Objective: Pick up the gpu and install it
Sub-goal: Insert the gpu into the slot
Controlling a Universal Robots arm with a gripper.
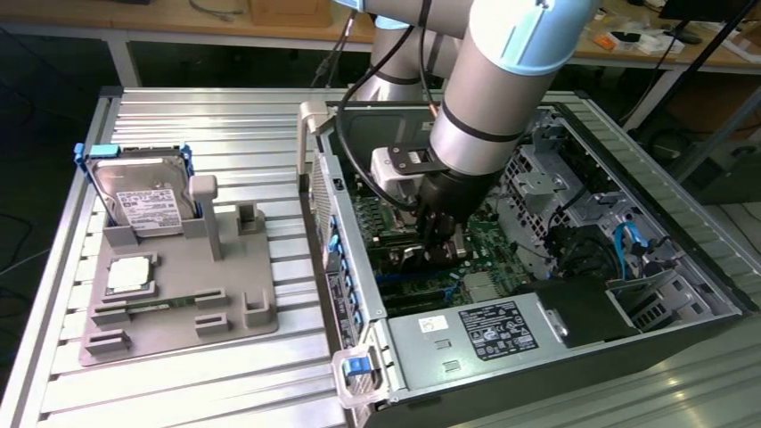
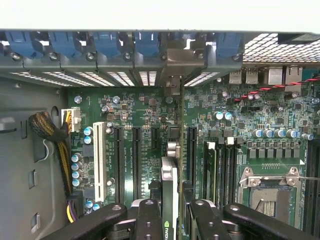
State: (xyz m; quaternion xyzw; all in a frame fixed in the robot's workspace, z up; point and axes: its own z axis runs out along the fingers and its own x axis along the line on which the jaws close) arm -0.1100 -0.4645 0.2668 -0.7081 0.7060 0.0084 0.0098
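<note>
My gripper is down inside the open computer case, over the green motherboard. It is shut on the gpu, a thin dark card seen edge-on between my two black fingers. The card stands upright, in line with the long black expansion slots. Its silvery end bracket reaches the row of rear slot openings with blue clips. I cannot tell whether the card's lower edge sits in a slot. In the exterior view a silvery bit of the gpu shows below the wrist.
A grey fixture on the exterior view's left holds the hard drive in its blue frame and a small square chip. Inside the case are the power supply, the CPU socket, and yellow-black cables.
</note>
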